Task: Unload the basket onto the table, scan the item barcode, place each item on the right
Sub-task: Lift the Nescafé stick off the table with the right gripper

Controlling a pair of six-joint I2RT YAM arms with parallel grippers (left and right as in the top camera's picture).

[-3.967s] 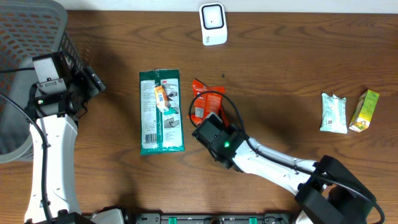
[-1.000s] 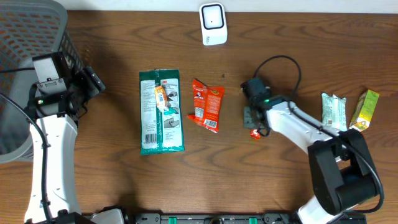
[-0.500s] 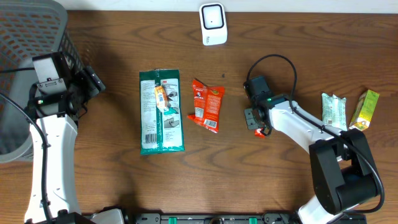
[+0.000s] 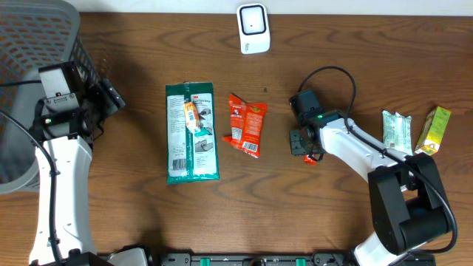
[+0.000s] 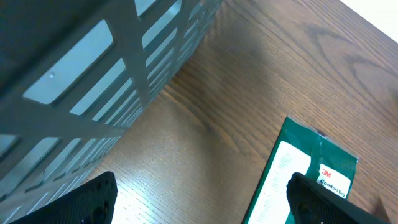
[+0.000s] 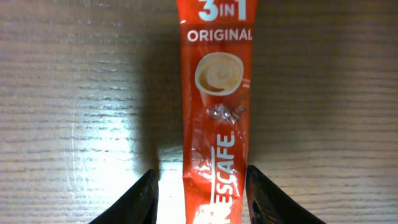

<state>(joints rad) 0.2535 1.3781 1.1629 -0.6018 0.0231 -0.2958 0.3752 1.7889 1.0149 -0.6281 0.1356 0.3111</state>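
Dark wood-grain worktop is seen from above, and a white scanner (image 4: 253, 28) is set at its far edge, near the middle. Over on the robot's right, the right fingers (image 6: 140, 198) are pointed down at a red coffee sachet (image 6: 217, 112), printed 3 IN 1 ORIGINAL and NESCAFE, which is laid flat on the wood. From the right wrist, the sachet is framed lengthwise between the two fingers. They are parted to a middling width: a strip of bare wood is shown between one tip and the sachet's edge, and the other tip is placed just beside the opposite edge, so nothing is gripped. From overhead, only a small red end of the sachet is shown, poking out from under the right arm's wrist, well apart from the scanner. Nearer the middle, an orange snack packet (image 4: 246, 124) and a green 3M pack (image 4: 191, 133) are laid side by side, not touching. At the right end, a white pouch (image 4: 396, 134) and a yellow-green carton (image 4: 434, 131) are set close together. On the other side, the left fingers (image 5: 93, 199) are spread wide with nothing between them, held above the wood beside a grey slatted basket (image 5: 93, 74), and one end of the green pack is caught in the left wrist view
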